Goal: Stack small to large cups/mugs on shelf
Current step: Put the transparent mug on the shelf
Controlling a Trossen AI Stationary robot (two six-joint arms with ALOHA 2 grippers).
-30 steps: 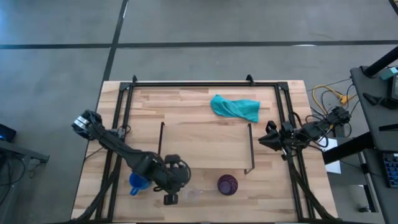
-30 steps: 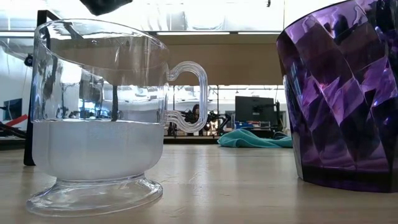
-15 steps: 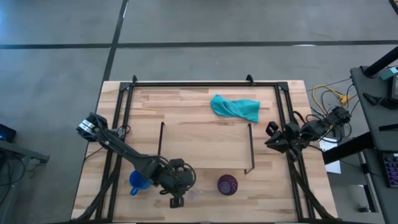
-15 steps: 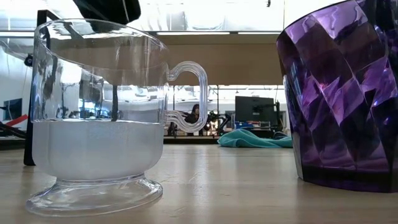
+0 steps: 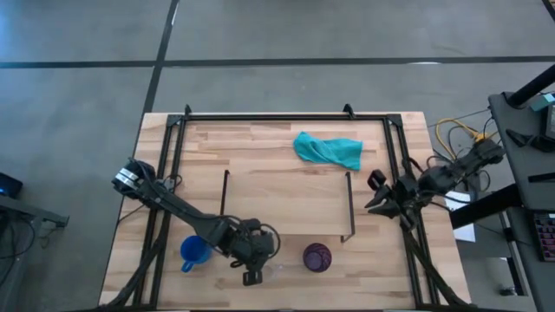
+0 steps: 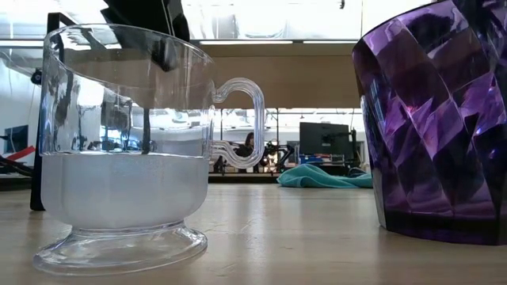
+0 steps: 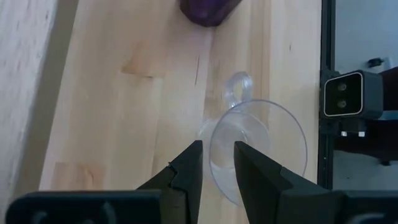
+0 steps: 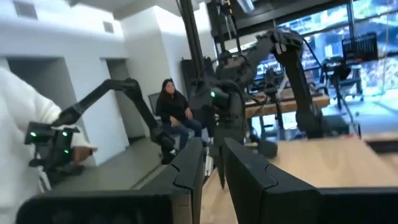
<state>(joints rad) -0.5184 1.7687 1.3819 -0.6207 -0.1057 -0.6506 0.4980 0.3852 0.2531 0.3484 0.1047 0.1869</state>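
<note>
The small clear glass cup point(image 5: 271, 269) stands on its foot near the table's near edge, between the blue mug point(image 5: 192, 253) and the dark purple cup point(image 5: 316, 257). The light wooden shelf point(image 5: 286, 204) stands behind them on its black rod legs. My left gripper point(image 7: 217, 152) is open and points down at the glass cup point(image 7: 267, 155). Its fingers stand on either side of the rim's edge farthest from the purple cup point(image 7: 208, 9). In the low view it point(image 6: 154, 32) hangs at the cup's rim point(image 6: 127, 150). My right gripper point(image 5: 373, 194) is open and moves at the table's right side.
A teal cloth point(image 5: 328, 149) lies on the table behind the shelf, toward the far edge. The low camera's box point(image 7: 342, 102) sits at the near edge, close to the glass cup. Black frame rails point(image 5: 169, 173) run along the table's sides. People sit in the room beyond point(image 8: 174, 109).
My left gripper has moved only a little toward the table's right, above the glass cup. It has also come down, and now hangs at the cup's rim in the low view. The cups have stayed in place.
</note>
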